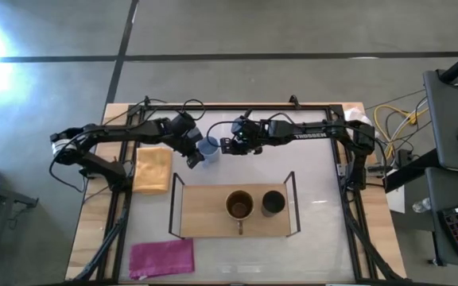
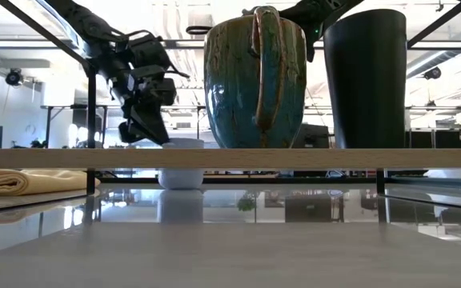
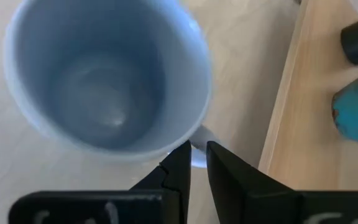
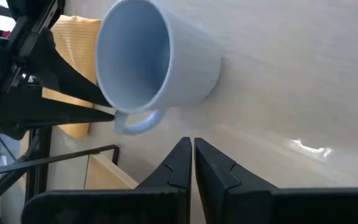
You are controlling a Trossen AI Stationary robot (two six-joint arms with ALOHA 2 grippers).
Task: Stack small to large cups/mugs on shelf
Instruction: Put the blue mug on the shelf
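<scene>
From above, two mugs stand on the shelf [image 1: 213, 226]: the brown mug [image 1: 239, 205] with its handle toward the near edge, and the black mug [image 1: 273, 202] just to its right. The light blue mug [image 1: 209, 147] sits on the table beyond the shelf's far edge, between the left gripper [image 1: 195, 152] and the right gripper [image 1: 230, 146]. The step in hand appears to be picking up this last mug; the next move calls for a firm hold on handle or rim before lifting it over to the shelf

At table height, the blue mug's pale base [image 2: 181, 178] shows beneath the shelf board [image 2: 70, 158], the left gripper [image 2: 142, 132] hanging just to its left. A yellow cloth [image 2: 22, 182] lies at far left

From the left wrist, the blue mug [image 3: 110, 81] stands upright just ahead of the fingers [image 3: 179, 171], which are nearly together at the handle stub [image 3: 197, 158]; whether they pinch it cannot be told

From the right wrist, the mug [image 4: 160, 62] lies ahead, apart from that arm's own fingers [image 4: 182, 158], which are together and empty, while the left gripper's tips [image 4: 101, 112] meet the handle [image 4: 135, 123]
</scene>
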